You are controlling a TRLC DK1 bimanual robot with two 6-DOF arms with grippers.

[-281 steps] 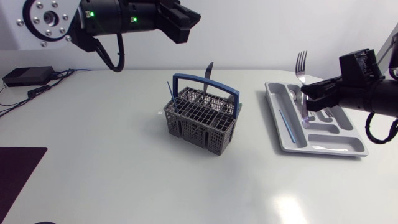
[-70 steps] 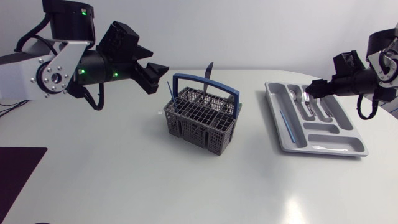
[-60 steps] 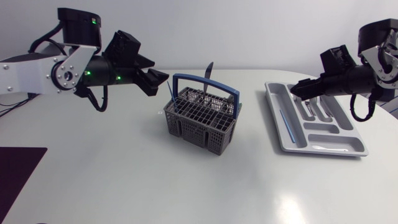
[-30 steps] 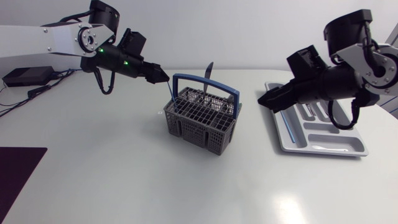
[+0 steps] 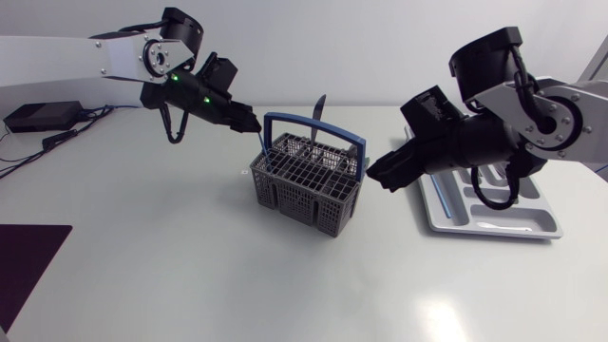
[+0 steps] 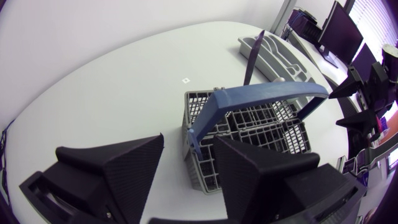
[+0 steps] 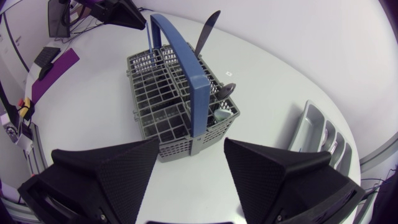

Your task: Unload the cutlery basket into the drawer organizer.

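Observation:
The grey cutlery basket with its blue handle stands mid-table. A dark knife and a spoon stick up from its far side, and a thin blue stick rises at its left corner. My left gripper hovers just over that corner, open, with the handle's end and the corner between its fingers in the left wrist view. My right gripper is open and empty just right of the basket. The grey drawer organizer lies at the right.
My right arm stretches over the organizer and hides most of its compartments. A dark mat lies at the table's left front edge. The organizer shows beside the right gripper in its wrist view.
The right arm put the fork in the organizer and swung left to the basket. The left gripper came down to the basket's left corner and its fingers narrowed.

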